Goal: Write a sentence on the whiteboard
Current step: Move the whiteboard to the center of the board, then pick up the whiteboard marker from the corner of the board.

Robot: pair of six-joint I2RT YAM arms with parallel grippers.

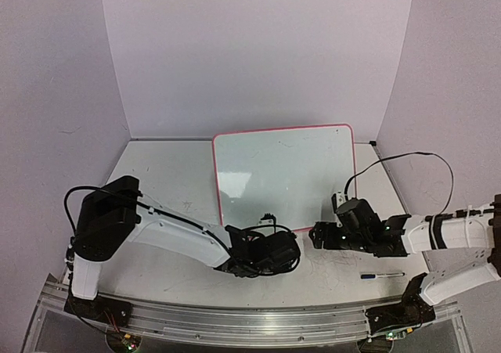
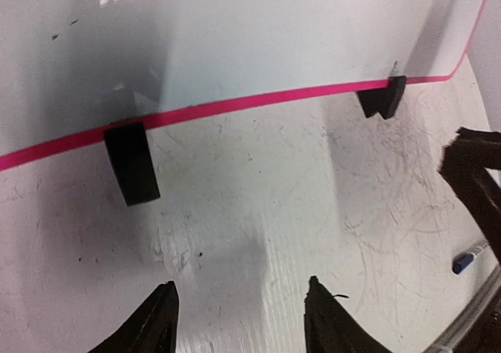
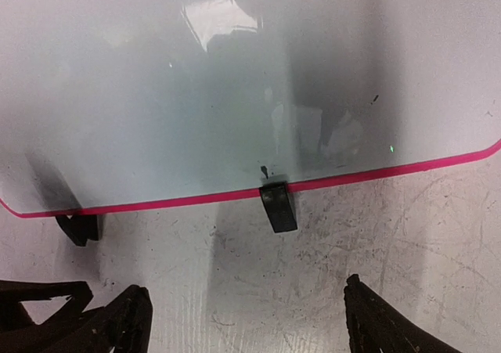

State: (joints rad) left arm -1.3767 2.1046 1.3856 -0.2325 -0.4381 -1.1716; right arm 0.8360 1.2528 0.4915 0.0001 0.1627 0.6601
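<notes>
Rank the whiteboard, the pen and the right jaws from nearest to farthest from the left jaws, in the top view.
1. whiteboard, its near edge just ahead.
2. right jaws, close on the right.
3. pen, farther right, toward the table's near edge.

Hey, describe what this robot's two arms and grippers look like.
The left arm and right arm have white links, bulky black joint housings and thin black cables looping alongside. The left gripper and right gripper are black, each with two tapered, pointed jaws.

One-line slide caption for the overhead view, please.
Left gripper and right gripper, both open, stand at the near edge of the unwritten whiteboard; a marker lies by the right arm.
</notes>
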